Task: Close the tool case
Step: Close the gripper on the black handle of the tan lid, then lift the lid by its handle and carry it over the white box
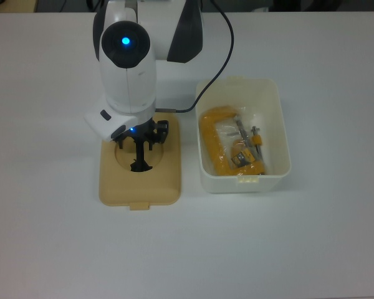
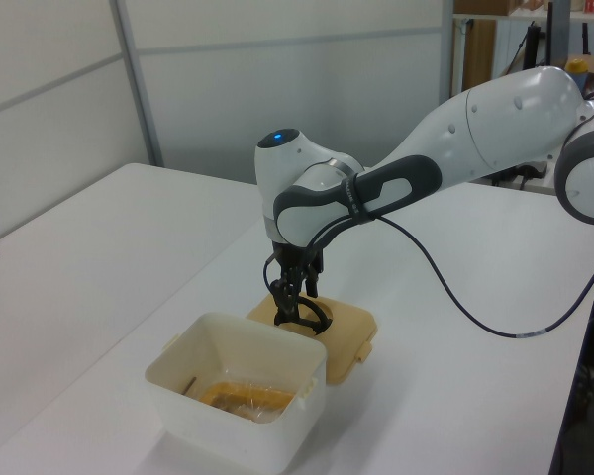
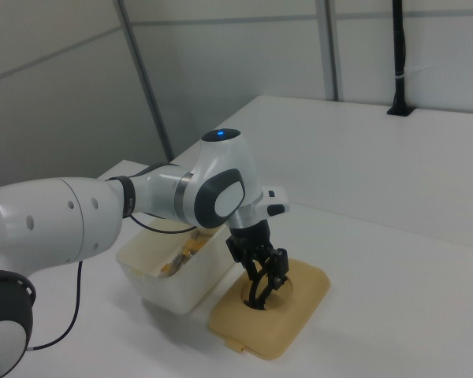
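The tool case's white tub (image 1: 280,124) stands open on the top view's right, also seen in the left view (image 2: 228,401) and the right view (image 3: 162,287). Its tan lid (image 1: 139,185) lies flat on the table beside the tub, on the top view's left. A black handle (image 1: 139,159) sits in the lid's round recess. My gripper (image 1: 141,139) points down over the far end of that handle, open, with a finger on either side of it. The left view (image 2: 293,303) and right view (image 3: 262,276) show the gripper at the handle's upper part, above the recess.
A yellow clamp (image 1: 213,144) and a clear bag with small metal parts lie inside the tub. The arm's black cable (image 1: 221,59) runs over the table behind the tub. White tabletop surrounds both pieces.
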Robot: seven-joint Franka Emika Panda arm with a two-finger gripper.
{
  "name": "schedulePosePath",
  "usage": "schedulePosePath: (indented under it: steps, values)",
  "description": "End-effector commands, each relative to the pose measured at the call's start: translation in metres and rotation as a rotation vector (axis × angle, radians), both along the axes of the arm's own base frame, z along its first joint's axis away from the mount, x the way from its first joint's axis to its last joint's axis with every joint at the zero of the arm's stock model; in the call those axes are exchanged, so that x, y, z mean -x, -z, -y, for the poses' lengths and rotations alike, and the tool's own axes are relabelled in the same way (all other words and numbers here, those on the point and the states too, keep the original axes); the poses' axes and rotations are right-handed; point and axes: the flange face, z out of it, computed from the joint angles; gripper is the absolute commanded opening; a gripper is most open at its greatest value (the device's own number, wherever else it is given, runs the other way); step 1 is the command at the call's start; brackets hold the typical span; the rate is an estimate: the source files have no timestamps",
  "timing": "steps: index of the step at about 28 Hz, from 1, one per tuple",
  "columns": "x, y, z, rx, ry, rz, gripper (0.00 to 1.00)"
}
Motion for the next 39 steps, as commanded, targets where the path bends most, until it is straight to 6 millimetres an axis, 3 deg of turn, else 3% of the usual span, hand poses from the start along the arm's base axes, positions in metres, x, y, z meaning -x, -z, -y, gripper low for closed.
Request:
schedulePosePath:
  steps: [1, 14, 21, 26, 32, 39]
  values:
    - [0.002, -0.005, -0.009, 0.013, 0.027, 0.028, 0.00]
    - [0.002, -0.014, -0.019, 0.009, 0.038, 0.038, 0.00]
    - [0.002, -0.037, -0.013, 0.005, 0.049, 0.058, 0.00]
    - [0.007, -0.060, -0.005, 0.007, 0.061, 0.045, 0.00]
    - [0.021, -0.119, 0.010, -0.070, 0.043, 0.074, 0.00]
    - [0.033, -0.161, 0.013, -0.089, 0.038, 0.105, 0.00]
